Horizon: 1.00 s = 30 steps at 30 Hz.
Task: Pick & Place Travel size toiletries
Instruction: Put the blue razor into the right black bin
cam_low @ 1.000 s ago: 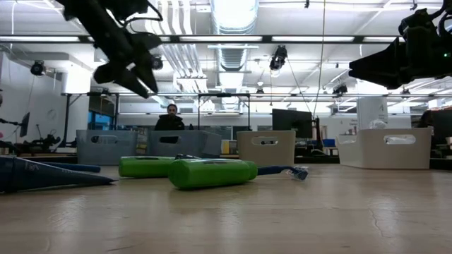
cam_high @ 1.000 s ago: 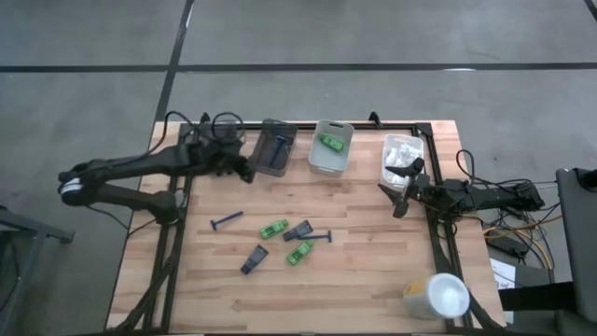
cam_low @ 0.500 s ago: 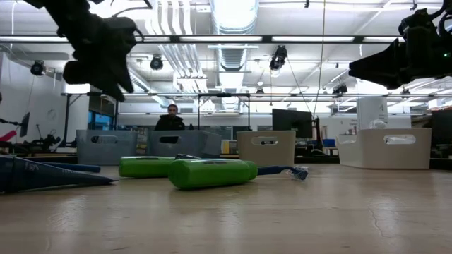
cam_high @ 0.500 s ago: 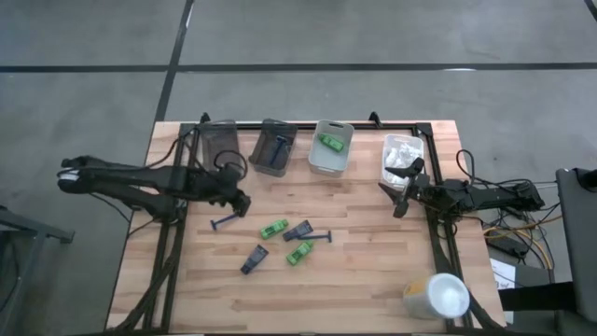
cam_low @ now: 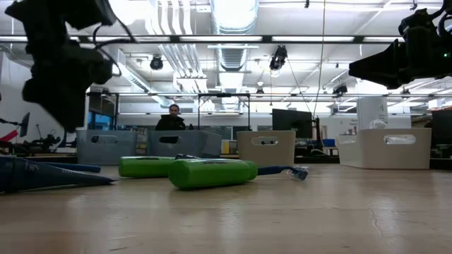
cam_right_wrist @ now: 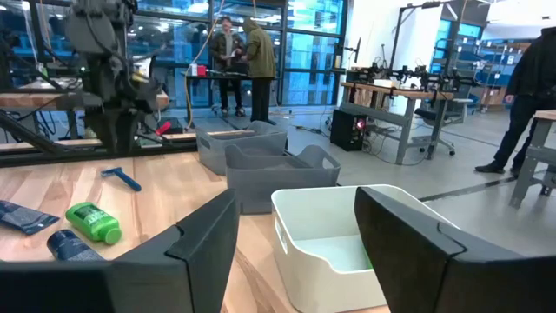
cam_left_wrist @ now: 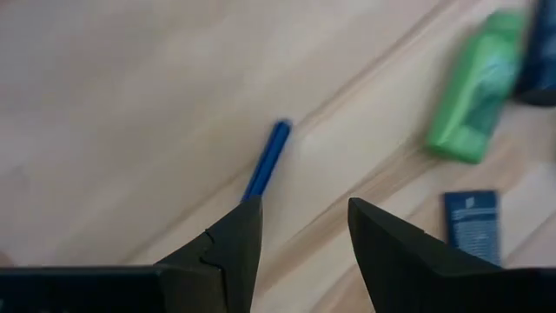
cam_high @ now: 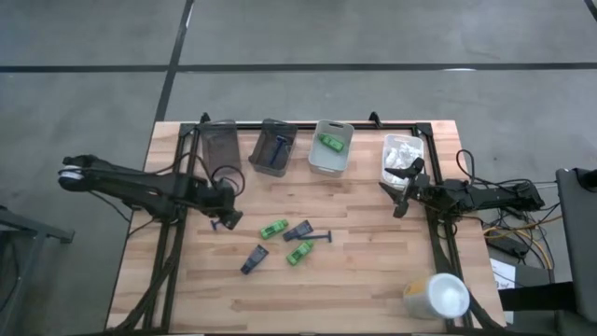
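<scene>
Several toiletries lie loose mid-table: a dark blue razor (cam_high: pixel 224 222), two green packs (cam_high: pixel 274 229) (cam_high: pixel 298 252), two dark blue pieces (cam_high: pixel 298 230) (cam_high: pixel 254 259) and a second razor (cam_high: pixel 318 236). My left gripper (cam_high: pixel 227 216) hangs open above the first razor, pointing steeply down. In the left wrist view the razor's handle (cam_left_wrist: pixel 268 161) runs from beside one finger (cam_left_wrist: pixel 234 239), and the low view shows this gripper (cam_low: pixel 56 106) well above the table. My right gripper (cam_high: pixel 399 191) waits open and level at the table's right edge, beside the clear bin (cam_high: pixel 403 154) of white packets.
Along the far edge stand a dark bin (cam_high: pixel 220 143), a grey bin (cam_high: pixel 273 149) holding a blue razor and a light bin (cam_high: pixel 330 147) holding a green pack. A large white cup (cam_high: pixel 437 295) lies at the near right corner. People stand in the room beyond.
My left gripper has swung away from the bins at the far left toward the table's near edge, sinking and tipping to point more steeply down, and now hangs over the blue razor. Nothing on the table has moved.
</scene>
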Motion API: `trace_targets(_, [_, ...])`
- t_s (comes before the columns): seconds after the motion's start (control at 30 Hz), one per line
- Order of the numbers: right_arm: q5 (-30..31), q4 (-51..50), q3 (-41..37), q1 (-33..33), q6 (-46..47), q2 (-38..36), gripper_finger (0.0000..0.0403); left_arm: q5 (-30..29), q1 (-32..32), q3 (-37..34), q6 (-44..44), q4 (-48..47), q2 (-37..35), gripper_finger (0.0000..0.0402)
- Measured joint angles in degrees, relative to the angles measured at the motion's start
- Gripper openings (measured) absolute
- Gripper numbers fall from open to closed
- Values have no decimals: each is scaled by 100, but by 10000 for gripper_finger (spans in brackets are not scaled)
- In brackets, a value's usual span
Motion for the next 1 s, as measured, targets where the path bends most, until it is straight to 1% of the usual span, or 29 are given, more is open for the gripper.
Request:
trace_targets(0.13, [2, 2, 0, 0, 4, 0, 225, 258, -7, -289, -392, -26, 56, 176])
trace_targets(0.23, [1, 1, 0, 0, 13, 0, 232, 550, -5, -481, -610, -27, 101, 176])
trace_targets(0.33, [2, 1, 0, 0, 0, 0, 242, 880, -5, -579, -702, -30, 121, 176])
trace_targets(0.4, [2, 0, 0, 0, 13, 0, 249, 955, -7, -588, -708, -69, 121, 176])
trace_targets(0.5, [2, 2, 1, 0, 0, 0, 259, 916, -4, -564, -679, -124, 121, 176])
trace_targets(0.57, [2, 1, 0, 0, 9, 0, 265, 781, -4, -463, -542, -126, 121, 176])
trace_targets(0.7, [2, 0, 2, 0, 0, 0, 277, 297, -4, -218, -80, -220, 126, 176])
trace_targets(0.77, [2, 2, 2, 0, 11, 0, 283, 154, -1, -179, 192, -310, 149, 176])
trace_targets(1.0, [2, 2, 2, 0, 0, 0, 304, 144, 0, -277, 1043, -309, 467, 176])
